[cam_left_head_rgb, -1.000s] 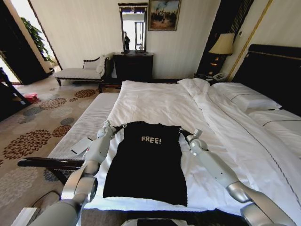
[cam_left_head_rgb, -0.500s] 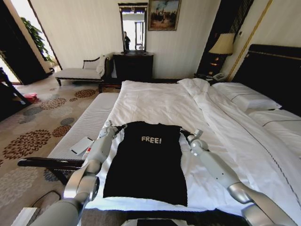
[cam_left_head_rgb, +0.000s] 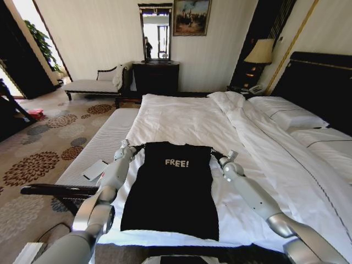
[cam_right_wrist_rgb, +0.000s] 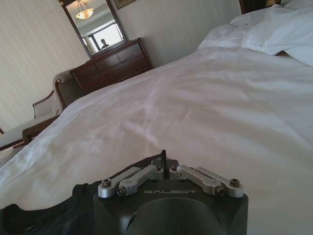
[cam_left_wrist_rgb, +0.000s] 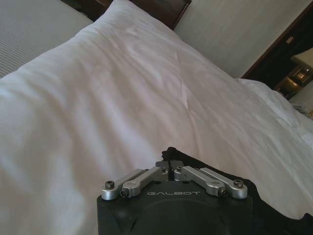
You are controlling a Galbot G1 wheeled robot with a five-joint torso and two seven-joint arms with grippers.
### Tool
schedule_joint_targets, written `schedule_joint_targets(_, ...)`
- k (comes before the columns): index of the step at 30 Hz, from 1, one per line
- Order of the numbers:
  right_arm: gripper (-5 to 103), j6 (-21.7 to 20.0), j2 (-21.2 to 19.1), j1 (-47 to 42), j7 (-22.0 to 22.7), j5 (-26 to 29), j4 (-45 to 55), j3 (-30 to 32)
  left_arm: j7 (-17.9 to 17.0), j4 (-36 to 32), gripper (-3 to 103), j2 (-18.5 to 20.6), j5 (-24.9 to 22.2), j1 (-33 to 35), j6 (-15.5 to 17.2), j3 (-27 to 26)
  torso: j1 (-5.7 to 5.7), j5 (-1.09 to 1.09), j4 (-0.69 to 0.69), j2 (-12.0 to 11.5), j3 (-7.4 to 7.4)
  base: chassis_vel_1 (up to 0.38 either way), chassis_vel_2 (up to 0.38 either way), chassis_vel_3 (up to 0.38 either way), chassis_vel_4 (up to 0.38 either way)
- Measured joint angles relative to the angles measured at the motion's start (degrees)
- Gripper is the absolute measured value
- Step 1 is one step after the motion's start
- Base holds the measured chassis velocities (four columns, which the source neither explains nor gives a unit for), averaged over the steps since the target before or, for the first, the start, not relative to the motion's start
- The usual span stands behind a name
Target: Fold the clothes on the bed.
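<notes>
The clothes are one black T-shirt (cam_left_head_rgb: 171, 190) with white "FREE!" lettering. It lies flat and narrow on the white bed (cam_left_head_rgb: 187, 118), collar end away from me. My left gripper (cam_left_head_rgb: 138, 147) is at the shirt's far left corner, shut on a pinch of black fabric (cam_left_wrist_rgb: 169, 155). At the far right corner my right gripper (cam_left_head_rgb: 214, 154) is shut on the fabric (cam_right_wrist_rgb: 163, 157) in the same way. Both arms reach along the shirt's sides. The shirt's hem lies near the bed's front edge.
A narrow white-cushioned bench (cam_left_head_rgb: 96, 148) runs along the bed's left side, with a small white card (cam_left_head_rgb: 95, 169) on it. Pillows (cam_left_head_rgb: 286, 115) and the dark headboard (cam_left_head_rgb: 322, 88) are on the right. A dresser (cam_left_head_rgb: 156, 77) and a chaise (cam_left_head_rgb: 93, 84) stand by the far wall.
</notes>
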Motion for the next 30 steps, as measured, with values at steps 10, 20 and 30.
schedule_joint_targets(10, 0, 2.35, 0.24, 4.77, -0.38, 1.14, -2.27, -2.94, -1.88, -5.91, 0, 6.27, -7.58, -1.87, 0.54, 3.22, 0.00, 0.00, 0.03, 0.00, 0.00, 0.000, 0.000, 0.000, 0.000)
schedule_joint_targets(20, 0, 3.89, -0.31, 8.39, -0.35, 2.49, -1.25, -3.68, -4.18, -12.94, 0, 9.37, -11.71, -2.09, 0.91, 6.29, 0.00, 0.00, 0.02, 0.00, 0.00, 0.000, 0.000, 0.000, 0.000)
schedule_joint_targets(30, 0, 3.95, -1.34, 10.83, -0.38, 4.54, 0.04, -4.11, -5.61, -16.92, 0, 11.28, -13.75, -2.14, 1.42, 7.51, 0.00, 0.02, 0.00, 0.00, -0.01, 0.000, 0.000, 0.000, 0.000)
